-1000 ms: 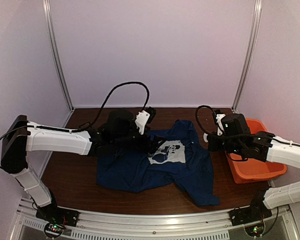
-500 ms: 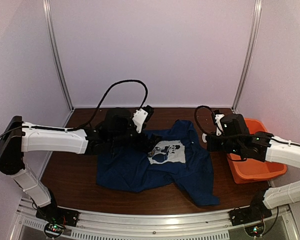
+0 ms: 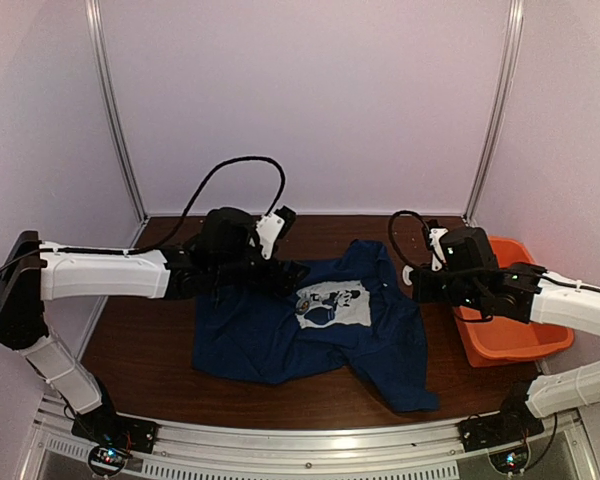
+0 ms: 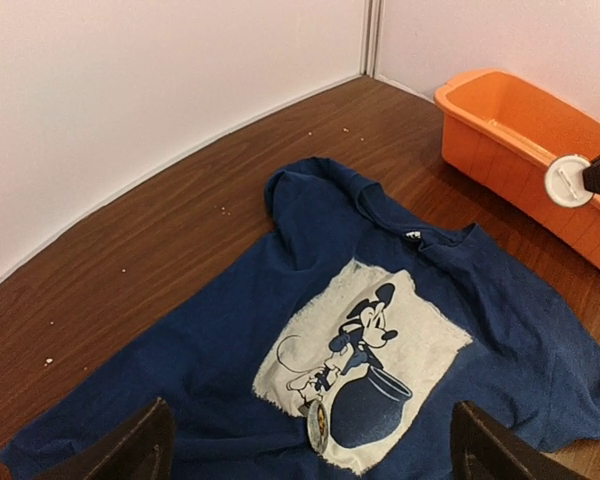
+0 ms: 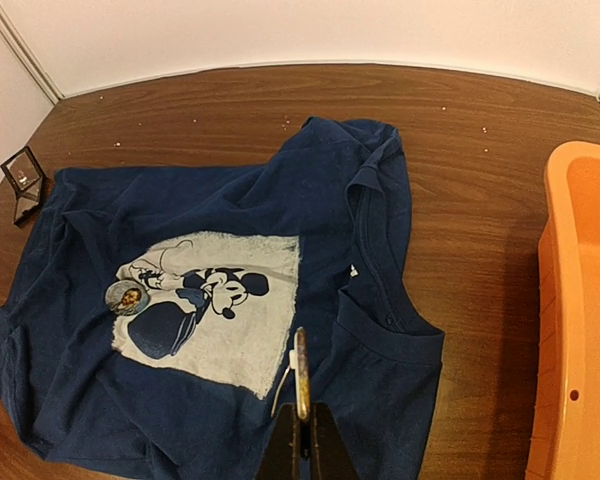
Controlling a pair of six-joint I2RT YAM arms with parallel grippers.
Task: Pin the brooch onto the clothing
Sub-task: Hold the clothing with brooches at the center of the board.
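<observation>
A: Brooch, position?

B: The brooch (image 4: 317, 424) is in the right gripper; another badge lies face up on the T-shirt (image 4: 210, 340). It sits at the edge of the white print (image 4: 420, 330), just beside the mouse's dark pot. Pinned or only resting: cannot tell.

A: Relative to the left gripper?

B: The left gripper (image 4: 310, 445) has its jaws spread wide and holds nothing. In its wrist view one finger stands to each side of the badge on the shirt, and neither touches it.

A: The right gripper?

B: The right gripper (image 5: 300, 425) has its jaws closed on the brooch, a thin pale disc (image 5: 300, 365). The disc is edge-on in that gripper's own view and round as seen from the left wrist. The gripper hangs near the shirt's collar, between the print and the orange tub (image 5: 580, 300), well apart from the other badge.

A: Surroundings?

B: The shirt is spread on the brown table (image 3: 150, 350). A small black box (image 5: 22, 178) sits just off the hem.
</observation>
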